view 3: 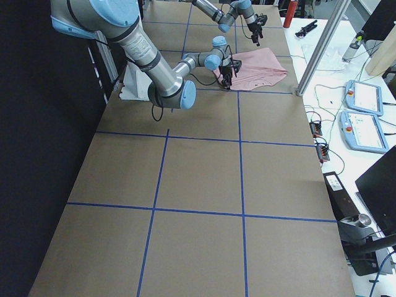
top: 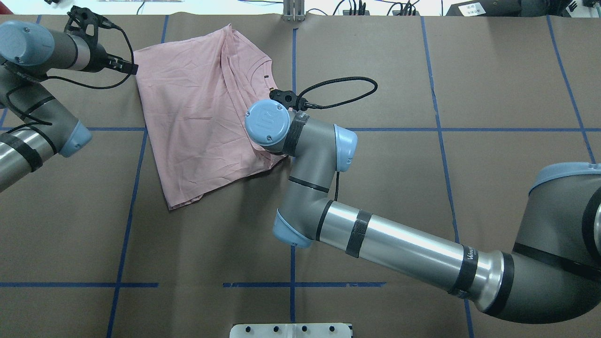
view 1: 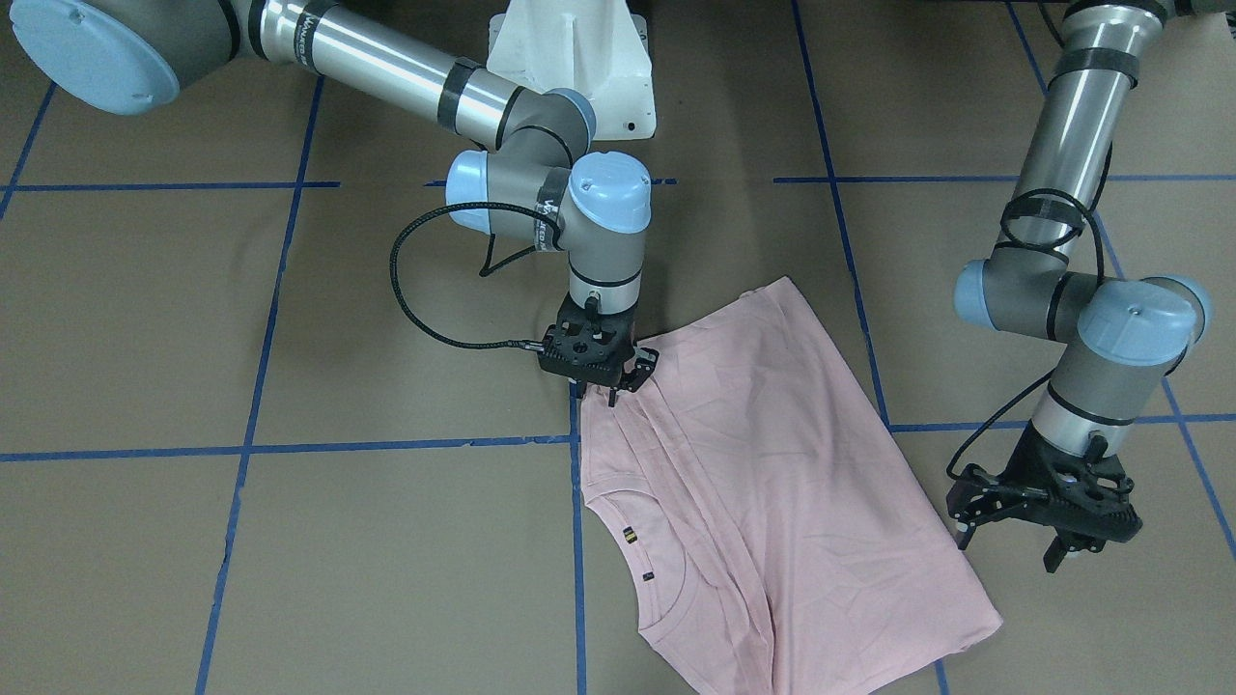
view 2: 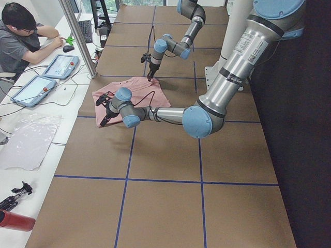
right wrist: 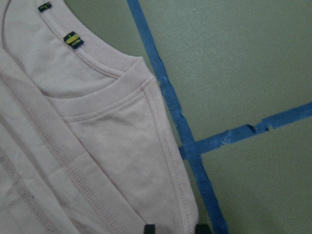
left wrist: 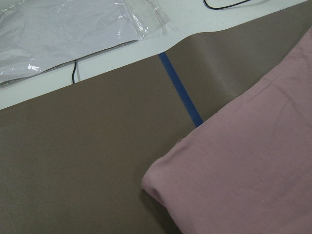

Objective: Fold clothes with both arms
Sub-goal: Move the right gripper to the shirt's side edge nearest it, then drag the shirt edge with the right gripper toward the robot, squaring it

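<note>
The pale pink T-shirt lies flat and partly folded on the brown table, its collar toward the operators' side. My right gripper points down at the shirt's edge near the shoulder. In the right wrist view its fingertips stand apart over the hem, and this gripper is closing. My left gripper hovers open just off the shirt's opposite corner, holding nothing. The left wrist view shows that rounded pink corner and no fingers.
Blue tape lines grid the table. The white pedestal base stands at the robot's side. Beyond the far table edge lie a clear plastic sheet, tablets and a seated person.
</note>
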`<state>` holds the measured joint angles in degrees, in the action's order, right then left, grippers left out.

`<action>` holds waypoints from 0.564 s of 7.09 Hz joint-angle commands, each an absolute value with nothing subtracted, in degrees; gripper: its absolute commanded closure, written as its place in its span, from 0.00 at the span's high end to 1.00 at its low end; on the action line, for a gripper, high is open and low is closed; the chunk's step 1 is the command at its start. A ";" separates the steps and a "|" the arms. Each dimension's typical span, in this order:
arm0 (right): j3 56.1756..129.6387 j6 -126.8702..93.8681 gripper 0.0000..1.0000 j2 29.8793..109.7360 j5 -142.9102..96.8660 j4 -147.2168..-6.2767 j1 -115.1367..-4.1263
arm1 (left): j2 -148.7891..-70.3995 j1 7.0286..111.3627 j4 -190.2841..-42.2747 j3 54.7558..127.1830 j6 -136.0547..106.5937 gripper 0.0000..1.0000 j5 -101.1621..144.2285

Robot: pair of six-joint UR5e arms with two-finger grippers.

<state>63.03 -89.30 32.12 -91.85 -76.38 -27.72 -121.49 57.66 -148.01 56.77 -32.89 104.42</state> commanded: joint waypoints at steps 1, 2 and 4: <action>63.10 -88.94 0.00 31.91 -91.85 -76.46 -27.77 | -121.20 57.66 -148.01 56.95 -32.96 1.00 104.41; 63.19 -89.21 0.00 31.90 -91.93 -76.38 -27.86 | -121.29 57.66 -148.01 56.95 -32.96 1.00 104.41; 65.72 -88.69 0.00 33.12 -92.28 -76.29 -28.03 | -121.29 57.66 -148.01 57.04 -32.96 1.00 104.50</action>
<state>63.96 -89.07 32.22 -92.00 -76.36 -27.87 -121.28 57.66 -148.01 56.98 -32.96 104.47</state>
